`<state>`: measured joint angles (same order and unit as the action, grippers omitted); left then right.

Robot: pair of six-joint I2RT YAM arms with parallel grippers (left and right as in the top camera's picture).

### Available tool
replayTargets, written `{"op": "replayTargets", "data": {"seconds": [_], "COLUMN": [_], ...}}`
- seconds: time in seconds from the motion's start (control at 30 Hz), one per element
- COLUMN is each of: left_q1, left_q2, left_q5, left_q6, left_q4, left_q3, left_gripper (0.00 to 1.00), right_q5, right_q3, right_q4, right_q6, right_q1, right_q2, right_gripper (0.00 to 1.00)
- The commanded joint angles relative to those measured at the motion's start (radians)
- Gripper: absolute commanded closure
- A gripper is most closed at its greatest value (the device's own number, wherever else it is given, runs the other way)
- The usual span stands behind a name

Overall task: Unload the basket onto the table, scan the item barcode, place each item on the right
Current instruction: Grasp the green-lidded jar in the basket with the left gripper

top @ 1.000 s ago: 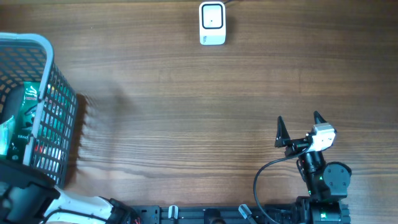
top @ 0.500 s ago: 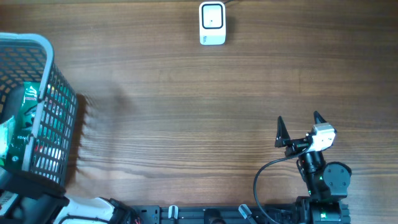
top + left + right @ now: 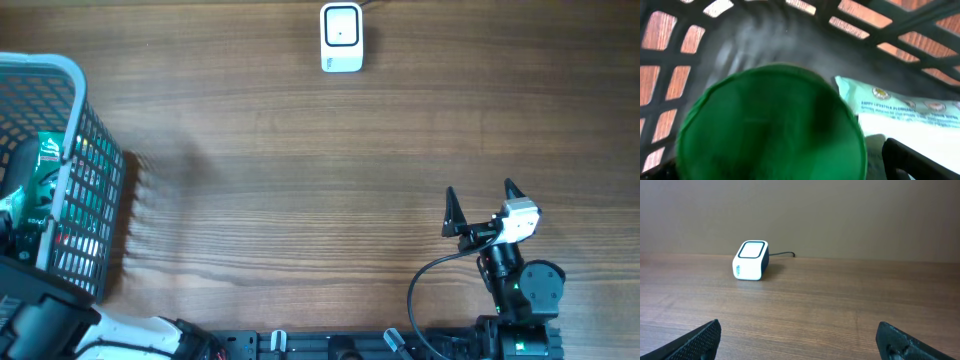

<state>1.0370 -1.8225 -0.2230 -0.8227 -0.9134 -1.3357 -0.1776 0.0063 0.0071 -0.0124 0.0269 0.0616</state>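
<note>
A round green lid [image 3: 772, 130] of an item fills the left wrist view, lying in the dark mesh basket [image 3: 72, 70] at the table's left edge. My left gripper [image 3: 785, 170] hangs just above it, open, with one black finger [image 3: 905, 160] standing clear of the lid's right rim. A pale green and white packet [image 3: 900, 107] lies beside the lid. The white scanner [image 3: 341, 38] with a dark window sits at the far middle of the table and also shows as the scanner [image 3: 751, 260] in the right wrist view. My right gripper [image 3: 481, 190] rests open and empty at the near right.
A green printed packet [image 3: 48, 160] and other packs lie in the basket. The scanner's cable [image 3: 782, 254] runs off behind it. The wooden tabletop [image 3: 300, 200] stretches between the basket and the right arm. My left arm's base [image 3: 40, 320] sits by the basket's near corner.
My left arm has shifted slightly at the basket's near edge. The right arm has not moved.
</note>
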Motion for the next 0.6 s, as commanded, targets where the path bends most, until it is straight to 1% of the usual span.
{"op": "replayTargets", "data": {"seconds": [0.0, 0.1, 0.17, 0.2, 0.27, 0.3, 0.4, 0.57], "left_q1": [0.003, 0.003, 0.003, 0.003, 0.003, 0.003, 0.001, -0.006], "left_q2": [-0.029, -0.029, -0.029, -0.029, -0.029, -0.029, -0.029, 0.013], "left_q5": [-0.058, -0.105, -0.105, -0.106, -0.111, -0.112, -0.103, -0.003], "left_q6": [0.016, 0.016, 0.016, 0.016, 0.031, 0.031, 0.031, 0.031], "left_q4": [0.028, 0.046, 0.054, 0.054, 0.055, 0.054, 0.051, -0.022], "left_q3": [0.008, 0.008, 0.008, 0.008, 0.008, 0.008, 0.006, -0.063], "left_gripper": [0.0, 0.01, 0.09, 0.18, 0.46, 0.47, 0.44, 0.43], "right_q5": [0.013, 0.013, 0.013, 0.013, 0.013, 0.013, 0.013, 0.013], "right_q3": [-0.001, -0.001, -0.001, -0.001, -0.001, -0.001, -0.001, -0.001], "right_q4": [0.005, 0.005, 0.005, 0.005, 0.005, 0.005, 0.005, 0.005], "right_q6": [0.013, 0.012, 0.012, 0.012, 0.012, 0.012, 0.012, 0.012], "right_q1": [-0.006, -0.006, -0.006, -0.006, -0.006, -0.006, -0.006, -0.006], "right_q2": [0.002, 0.002, 0.002, 0.002, 0.002, 0.002, 0.002, 0.002], "right_gripper": [0.0, 0.0, 0.0, 0.0, 0.0, 0.0, 0.0, 0.0]}}
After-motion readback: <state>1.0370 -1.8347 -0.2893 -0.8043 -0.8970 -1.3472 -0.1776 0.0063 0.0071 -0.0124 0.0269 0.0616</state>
